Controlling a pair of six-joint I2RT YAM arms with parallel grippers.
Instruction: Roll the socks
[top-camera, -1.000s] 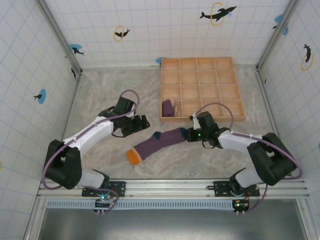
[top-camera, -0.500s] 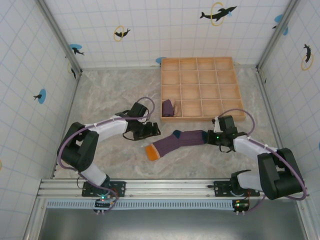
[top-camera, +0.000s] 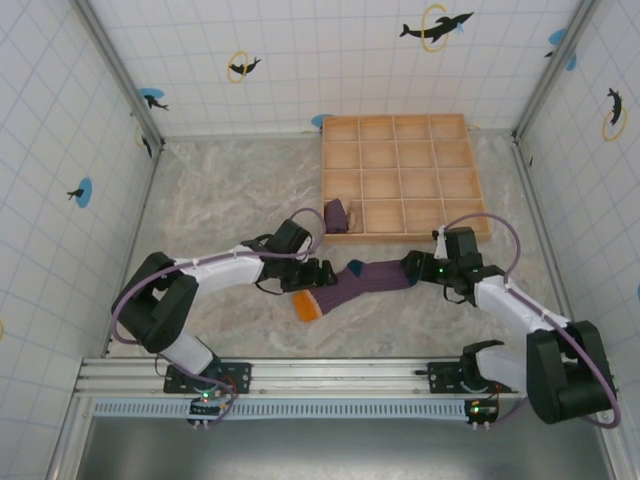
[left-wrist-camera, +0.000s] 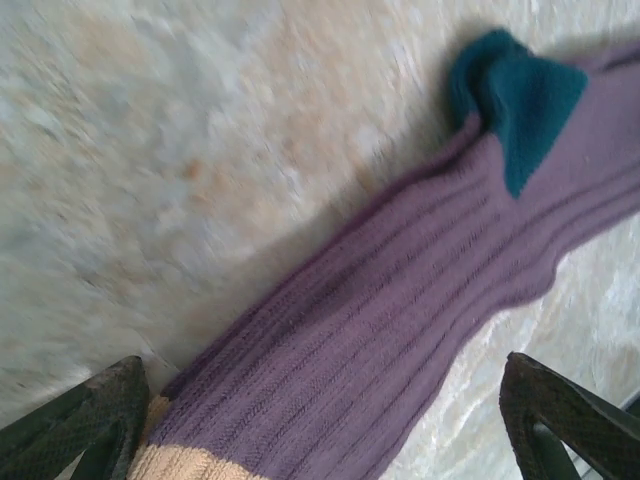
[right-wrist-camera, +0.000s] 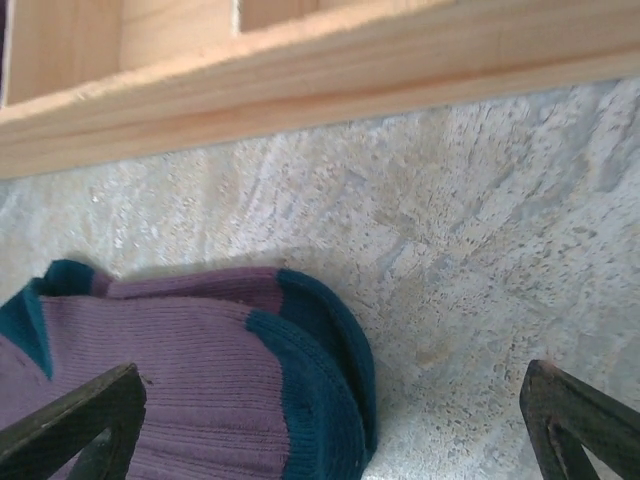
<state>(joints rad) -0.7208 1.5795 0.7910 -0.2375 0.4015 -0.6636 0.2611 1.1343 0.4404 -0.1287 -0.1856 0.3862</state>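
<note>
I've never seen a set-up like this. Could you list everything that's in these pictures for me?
Long socks: apparently two stacked, purple with teal heel and toe and an orange cuff, lying flat on the table in front of the tray.
Rolled sock: one, purple, in the tray's near-left compartment.
Tray: one, pale wood, sixteen compartments, at the far right of the table.
Table: one, beige marble pattern.
Dolphin stickers: several, dark, with blue or yellow rings, on the walls.
Walls: white tiles, around the table.
Left gripper: one, black, open, at the cuff end.
Right gripper: one, black, open, at the toe end.
</note>
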